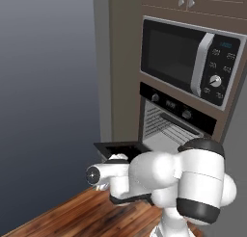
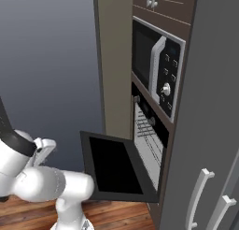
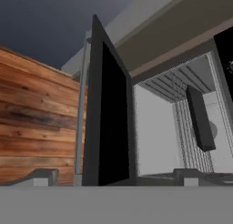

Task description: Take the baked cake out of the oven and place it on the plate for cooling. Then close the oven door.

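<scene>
Oven door [image 2: 116, 168] hangs dropped open just ahead of my gripper [image 3: 113, 175], whose fingertips sit well apart, holding nothing. Past the door, the oven [image 1: 169, 130] cavity gapes; I judge I should reach in level, above the door, between the racks. My hand view shows a dark slab [image 3: 200, 118] inside, cake or not I cannot tell; the base views show racks alone.
</scene>
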You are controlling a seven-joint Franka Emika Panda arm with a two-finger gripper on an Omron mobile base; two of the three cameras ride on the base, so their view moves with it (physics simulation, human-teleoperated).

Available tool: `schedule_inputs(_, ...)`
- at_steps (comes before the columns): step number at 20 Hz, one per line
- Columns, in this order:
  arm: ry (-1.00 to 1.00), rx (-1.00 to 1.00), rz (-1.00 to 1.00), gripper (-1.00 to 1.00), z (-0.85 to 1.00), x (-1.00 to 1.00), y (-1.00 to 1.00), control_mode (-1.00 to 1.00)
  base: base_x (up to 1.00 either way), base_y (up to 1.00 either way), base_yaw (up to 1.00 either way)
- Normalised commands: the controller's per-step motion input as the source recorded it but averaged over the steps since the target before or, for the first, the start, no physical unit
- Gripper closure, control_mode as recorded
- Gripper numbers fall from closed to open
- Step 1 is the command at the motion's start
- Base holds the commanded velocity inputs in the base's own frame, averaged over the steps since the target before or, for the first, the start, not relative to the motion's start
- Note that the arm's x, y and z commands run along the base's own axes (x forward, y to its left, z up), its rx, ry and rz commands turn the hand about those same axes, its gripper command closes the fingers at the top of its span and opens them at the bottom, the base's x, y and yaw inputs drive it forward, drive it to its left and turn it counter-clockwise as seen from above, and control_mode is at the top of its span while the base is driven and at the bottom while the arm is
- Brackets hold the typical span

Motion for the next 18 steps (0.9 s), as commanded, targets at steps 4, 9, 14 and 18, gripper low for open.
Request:
schedule_inputs(4,0.00,-0.21,-0.01,-1.00,-0.68,0.00,0.31,-1.00,0.00,0.00,0.00)
schedule_inputs(9,-0.07,-0.25,-0.09,-1.00,-0.58,0.00,0.22,-1.00,0.00,0.00,0.00)
schedule_inputs(14,-0.12,-0.28,-0.21,-1.00,-0.58,0.15,0.04,-1.00,0.00,0.00,0.00)
schedule_inputs(18,-0.02,-0.22,-0.19,-1.00,-0.49,0.16,0.04,-1.00,0.00,0.00,0.00)
